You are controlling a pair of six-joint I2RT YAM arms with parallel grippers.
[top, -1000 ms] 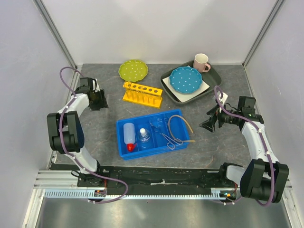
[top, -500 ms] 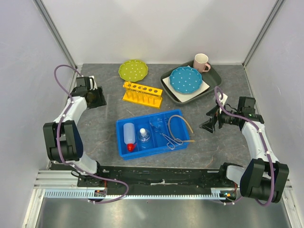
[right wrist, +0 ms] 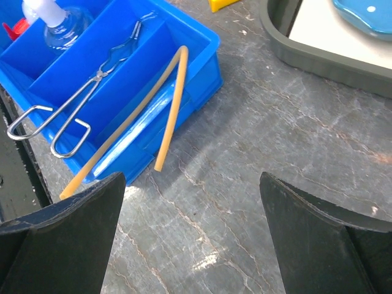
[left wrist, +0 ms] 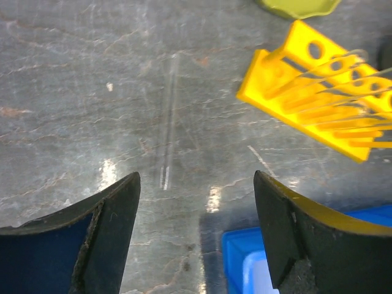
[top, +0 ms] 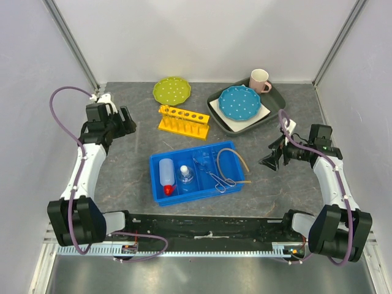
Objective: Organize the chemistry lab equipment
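White squeeze bottle (top: 166, 174), glass flask (top: 186, 176), metal tongs (top: 215, 174) and tan tubing (top: 236, 160) sit in the blue tray (top: 202, 192).

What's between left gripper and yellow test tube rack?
Ahead of the left gripper: bare table plus what looks like a thin clear rod, left of the test tube rack. Clearest in left wrist view.

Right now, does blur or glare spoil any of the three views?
Left wrist: the yellow rack is smeared, with glare patches on the table. Right wrist: tubing and tongs are sharp. Top external: evenly lit, crisp.
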